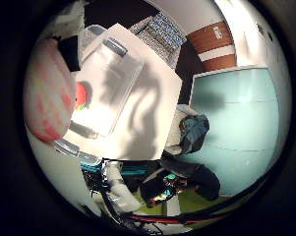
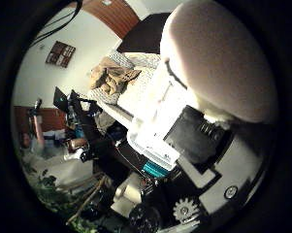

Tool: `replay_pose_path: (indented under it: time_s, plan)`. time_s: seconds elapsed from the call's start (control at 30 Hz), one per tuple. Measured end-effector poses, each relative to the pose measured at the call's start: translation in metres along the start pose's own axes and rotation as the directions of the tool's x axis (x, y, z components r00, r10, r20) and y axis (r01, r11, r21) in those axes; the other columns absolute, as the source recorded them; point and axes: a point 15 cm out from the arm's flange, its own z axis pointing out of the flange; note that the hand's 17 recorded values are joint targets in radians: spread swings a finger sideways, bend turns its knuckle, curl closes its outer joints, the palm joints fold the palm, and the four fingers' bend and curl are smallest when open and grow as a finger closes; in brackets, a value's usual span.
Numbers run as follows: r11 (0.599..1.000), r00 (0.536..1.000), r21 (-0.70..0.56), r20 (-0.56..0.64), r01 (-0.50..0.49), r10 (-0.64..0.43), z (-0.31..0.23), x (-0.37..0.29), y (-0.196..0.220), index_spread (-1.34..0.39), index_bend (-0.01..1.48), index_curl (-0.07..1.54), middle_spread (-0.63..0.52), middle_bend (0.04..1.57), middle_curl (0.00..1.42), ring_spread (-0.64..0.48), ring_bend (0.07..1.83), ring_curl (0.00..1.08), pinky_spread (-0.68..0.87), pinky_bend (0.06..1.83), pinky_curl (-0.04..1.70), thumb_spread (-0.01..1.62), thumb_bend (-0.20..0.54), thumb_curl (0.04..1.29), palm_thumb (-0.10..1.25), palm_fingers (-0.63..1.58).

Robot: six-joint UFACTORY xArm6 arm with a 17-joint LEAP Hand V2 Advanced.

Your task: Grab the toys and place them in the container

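A soft, pale pink toy [image 2: 218, 63] with red blotches fills much of the thumb side view and lies close against my palm. My hand [image 2: 199, 138] shows white and black finger parts pressed against its underside, curled on it. The toy [image 1: 46, 91] hangs over one end of a clear plastic container [image 1: 130, 69] with grey-blue latches. The container stands on a white table [image 1: 155, 113]. A red toy [image 1: 81, 96] with a bit of green lies inside it, partly hidden behind the pink toy.
A teal panel [image 1: 236, 123] stands beyond the table's edge, next to a patterned cushion [image 1: 162, 32]. A bed with a brown bundle [image 2: 111, 77] shows past the hand. Stacked plastic bins [image 2: 153, 148] and dark equipment [image 2: 87, 131] sit below.
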Motion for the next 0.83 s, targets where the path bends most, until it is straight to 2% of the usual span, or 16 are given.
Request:
replay_pose_path:
  time_s: [0.03,0.07,0.1,0.13,0.23,0.37,0.47,0.73,0.83]
  plan:
    - [1.0,1.0,-0.008,0.012,-0.003,0.003,0.001,0.0,0.001,-0.41,0.21,0.78,-0.23,0.74,0.71,-0.29,1.13,0.7,-0.49,1.14,0.87,1.15,-0.027,0.56,0.71,0.53]
    - [1.0,1.0,-0.012,0.022,-0.005,0.005,0.002,0.0,0.002,-0.45,0.21,0.73,-0.2,0.57,0.64,-0.25,1.06,0.67,-0.46,1.13,0.86,1.18,-0.024,0.53,0.69,0.35]
    - [1.0,0.999,-0.014,0.032,-0.009,0.01,0.002,0.001,0.002,-0.48,0.23,0.69,-0.16,0.48,0.59,-0.2,0.96,0.63,-0.36,1.03,0.85,1.19,-0.025,0.5,0.68,0.19]
    - [1.0,0.999,-0.013,0.037,-0.013,0.013,0.002,0.002,0.001,-0.48,0.22,0.67,-0.14,0.44,0.57,-0.16,0.9,0.6,-0.31,1.01,0.84,1.19,-0.025,0.49,0.67,0.13]
    - [1.0,0.999,-0.006,0.041,-0.017,0.017,0.001,0.004,0.0,-0.49,0.19,0.54,-0.04,0.3,0.46,0.06,0.7,0.46,0.07,0.94,0.78,1.19,-0.023,0.44,0.64,0.03]
    - [1.0,0.999,-0.004,0.041,-0.005,0.005,0.001,0.004,0.0,-0.48,0.16,0.43,-0.01,0.31,0.42,0.18,0.58,0.37,0.37,0.86,0.68,1.19,-0.02,0.4,0.62,0.03]
    - [1.0,0.999,0.001,0.041,-0.002,0.002,-0.002,0.005,0.0,-0.47,0.16,0.37,0.0,0.31,0.39,0.2,0.54,0.34,0.47,0.82,0.62,1.18,-0.02,0.39,0.61,0.04]
    - [1.0,0.999,0.03,0.042,-0.011,0.009,-0.025,0.013,0.013,-0.46,0.17,0.3,0.0,0.27,0.35,0.21,0.5,0.28,0.52,0.75,0.51,1.17,-0.019,0.36,0.62,0.09]
    - [0.999,0.999,0.016,0.037,-0.036,0.035,-0.038,0.025,0.032,-0.46,0.17,0.3,0.0,0.25,0.34,0.22,0.48,0.27,0.52,0.73,0.47,1.17,-0.019,0.36,0.62,0.11]
